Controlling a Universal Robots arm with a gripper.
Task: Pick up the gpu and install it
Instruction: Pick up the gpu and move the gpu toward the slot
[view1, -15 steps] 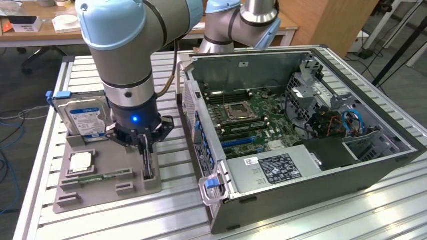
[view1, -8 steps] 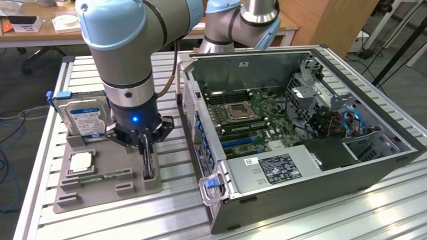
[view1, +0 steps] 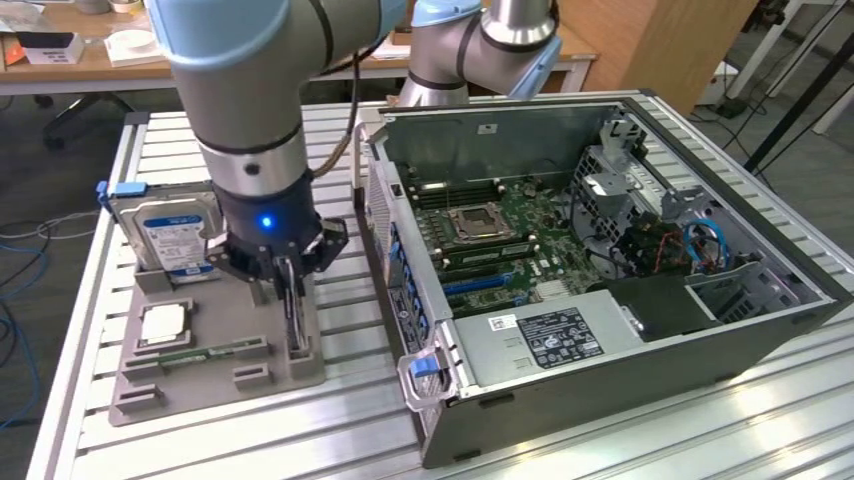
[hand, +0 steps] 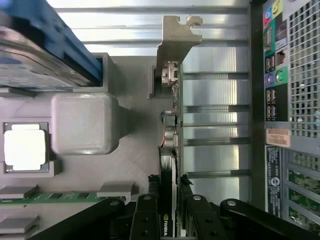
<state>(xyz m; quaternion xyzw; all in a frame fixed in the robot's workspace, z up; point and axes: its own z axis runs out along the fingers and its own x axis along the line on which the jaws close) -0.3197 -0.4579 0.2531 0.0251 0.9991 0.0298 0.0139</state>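
The gpu (view1: 296, 322) stands on edge in a slot of the grey holder tray (view1: 200, 380) on the exterior view's left. In the wrist view the gpu (hand: 170, 125) shows edge-on as a thin dark card, and its silver bracket (hand: 176, 37) is at the end away from the gripper. My gripper (view1: 291, 278) comes straight down over it. Its black fingers (hand: 148, 212) press on both faces of the card, so my gripper (hand: 169, 212) is shut on it. The card's lower edge still sits in the tray.
The open computer case (view1: 747, 330) lies on the exterior view's right with its motherboard (view1: 494, 235) exposed. The tray also holds an upright hard drive (view1: 167, 235), a processor chip (view1: 163, 322) and a green memory stick (view1: 214, 352). The case's rear panel (hand: 290, 100) is well to the right of the card.
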